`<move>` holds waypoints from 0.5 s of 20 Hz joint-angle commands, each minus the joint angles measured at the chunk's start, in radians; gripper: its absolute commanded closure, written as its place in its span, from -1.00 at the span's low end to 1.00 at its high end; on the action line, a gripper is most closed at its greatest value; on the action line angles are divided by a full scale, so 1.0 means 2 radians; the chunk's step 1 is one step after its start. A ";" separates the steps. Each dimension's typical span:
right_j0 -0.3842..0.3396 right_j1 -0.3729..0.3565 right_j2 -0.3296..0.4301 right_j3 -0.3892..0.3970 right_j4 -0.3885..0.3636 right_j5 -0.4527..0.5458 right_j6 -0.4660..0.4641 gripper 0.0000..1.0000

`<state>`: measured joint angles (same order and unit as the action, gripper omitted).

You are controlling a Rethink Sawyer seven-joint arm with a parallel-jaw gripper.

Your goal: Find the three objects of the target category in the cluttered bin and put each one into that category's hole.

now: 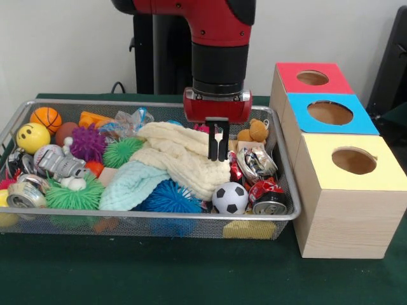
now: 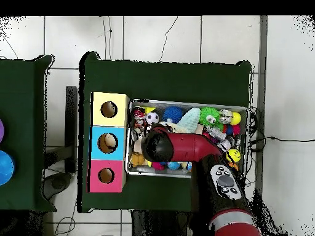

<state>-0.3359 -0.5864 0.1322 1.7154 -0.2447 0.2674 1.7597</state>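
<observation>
Currently the gripper [image 1: 218,147] hangs over the right-centre of the wire bin [image 1: 287,170], fingers nearly together, only a thin slit between them, nothing held. The tips sit just above the cream knit cloth [image 1: 181,155] near its right edge.

Risks, as judgement:
- Target category isn't stated, so the pick is ambiguous. Three crushed cans are visible: two at the right end ( [image 1: 254,162] and [image 1: 268,196]) and one at the left end [image 1: 24,192].
- Descending as it stands, the narrow jaws would likely snag the cloth and drag it, shifting the clutter.
- The crushed cans are dented and shiny; a grip could slip.
- The soccer ball [image 1: 229,198] touches the lower right can and may roll if nudged.

Relative to the tool: the right cans lie just beside it, toward the boxes; the blue box hole is the nearest drop. In the overhead view the arm [image 2: 184,145] covers that part of the bin.
</observation>
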 commanded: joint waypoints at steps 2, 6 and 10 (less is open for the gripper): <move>-0.001 0.050 0.042 -0.017 -0.029 -0.014 0.011 1.00; 0.003 0.056 0.037 -0.027 -0.032 -0.015 0.010 1.00; -0.009 0.076 0.050 -0.047 -0.034 -0.004 -0.006 1.00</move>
<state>-0.3287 -0.5129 0.1365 1.7011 -0.2588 0.2672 1.7597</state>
